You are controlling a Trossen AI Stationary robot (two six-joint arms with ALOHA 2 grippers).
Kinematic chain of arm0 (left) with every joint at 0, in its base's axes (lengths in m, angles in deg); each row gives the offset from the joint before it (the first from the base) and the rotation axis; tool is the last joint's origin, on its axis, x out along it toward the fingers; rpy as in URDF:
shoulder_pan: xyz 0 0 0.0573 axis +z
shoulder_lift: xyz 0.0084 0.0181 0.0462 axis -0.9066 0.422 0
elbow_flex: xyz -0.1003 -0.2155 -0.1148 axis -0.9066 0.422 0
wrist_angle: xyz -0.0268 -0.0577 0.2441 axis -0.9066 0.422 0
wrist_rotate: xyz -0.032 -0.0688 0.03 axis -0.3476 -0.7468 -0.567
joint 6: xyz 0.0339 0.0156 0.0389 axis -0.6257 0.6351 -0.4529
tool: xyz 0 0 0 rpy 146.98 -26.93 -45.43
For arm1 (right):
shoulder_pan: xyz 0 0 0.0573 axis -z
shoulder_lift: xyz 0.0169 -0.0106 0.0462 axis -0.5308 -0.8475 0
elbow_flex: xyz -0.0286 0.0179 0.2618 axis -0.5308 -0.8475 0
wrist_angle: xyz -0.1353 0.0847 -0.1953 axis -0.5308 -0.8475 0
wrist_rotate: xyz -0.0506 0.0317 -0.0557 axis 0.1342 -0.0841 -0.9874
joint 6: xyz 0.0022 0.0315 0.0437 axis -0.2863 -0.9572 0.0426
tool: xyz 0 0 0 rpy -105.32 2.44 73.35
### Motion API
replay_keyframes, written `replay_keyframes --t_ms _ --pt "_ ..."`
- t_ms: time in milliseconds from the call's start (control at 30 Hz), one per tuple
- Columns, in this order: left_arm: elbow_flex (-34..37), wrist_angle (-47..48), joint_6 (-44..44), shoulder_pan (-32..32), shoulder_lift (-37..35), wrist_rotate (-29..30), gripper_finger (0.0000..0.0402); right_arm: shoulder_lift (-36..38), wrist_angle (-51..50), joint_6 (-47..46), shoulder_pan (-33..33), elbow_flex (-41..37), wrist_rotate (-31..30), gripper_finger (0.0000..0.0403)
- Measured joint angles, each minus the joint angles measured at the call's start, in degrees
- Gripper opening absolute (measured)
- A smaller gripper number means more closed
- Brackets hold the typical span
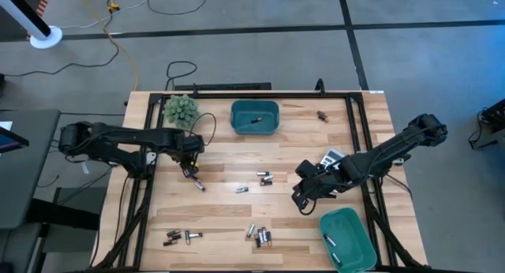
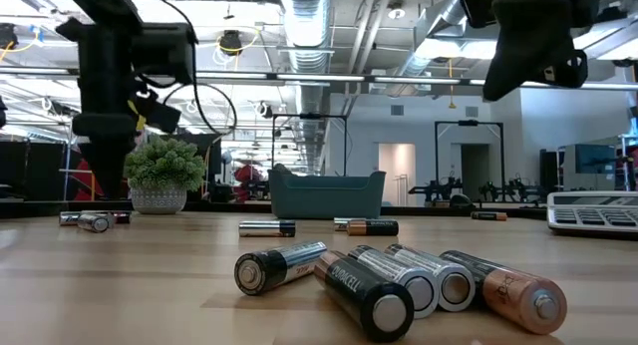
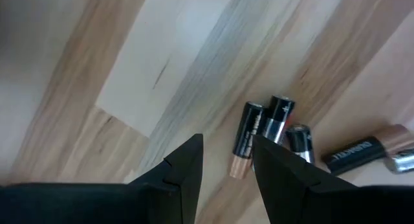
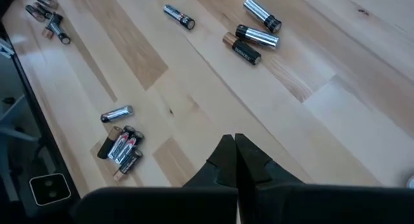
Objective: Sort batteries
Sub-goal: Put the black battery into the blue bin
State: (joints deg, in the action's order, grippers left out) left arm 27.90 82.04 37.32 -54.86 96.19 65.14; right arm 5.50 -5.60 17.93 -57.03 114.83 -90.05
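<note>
Batteries lie loose on the wooden table in small groups: one group (image 1: 197, 183) just below my left gripper (image 1: 189, 169), others at mid-table (image 1: 264, 177) and along the near edge (image 1: 259, 235), (image 1: 180, 237). In the left wrist view my left gripper (image 3: 226, 164) is open above a cluster of three cells (image 3: 272, 130), and the copper end of one (image 3: 240, 166) shows in the gap. My right gripper (image 4: 234, 154) is shut and empty. It hovers over bare wood (image 1: 304, 198) beside the near teal bin (image 1: 347, 237).
A far teal bin (image 1: 255, 117) holds one battery, and the near bin holds a few. A small potted plant (image 1: 181, 109) stands at the far left. A grey-white calculator (image 1: 331, 158) lies under the right arm. Black frame rails run along both table sides.
</note>
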Motion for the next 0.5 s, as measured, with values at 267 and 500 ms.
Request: replay_keyframes --t_ms 267,500 --pt "-0.04 -3.12 -3.72 0.59 5.66 -1.12 0.0127 0.0 0.06 0.0 0.0 0.0 0.0 0.0006" --pt "-0.36 -4.06 -5.52 0.59 10.98 -1.22 0.0127 0.02 -0.02 0.02 0.0 0.0 -0.01 0.0006"
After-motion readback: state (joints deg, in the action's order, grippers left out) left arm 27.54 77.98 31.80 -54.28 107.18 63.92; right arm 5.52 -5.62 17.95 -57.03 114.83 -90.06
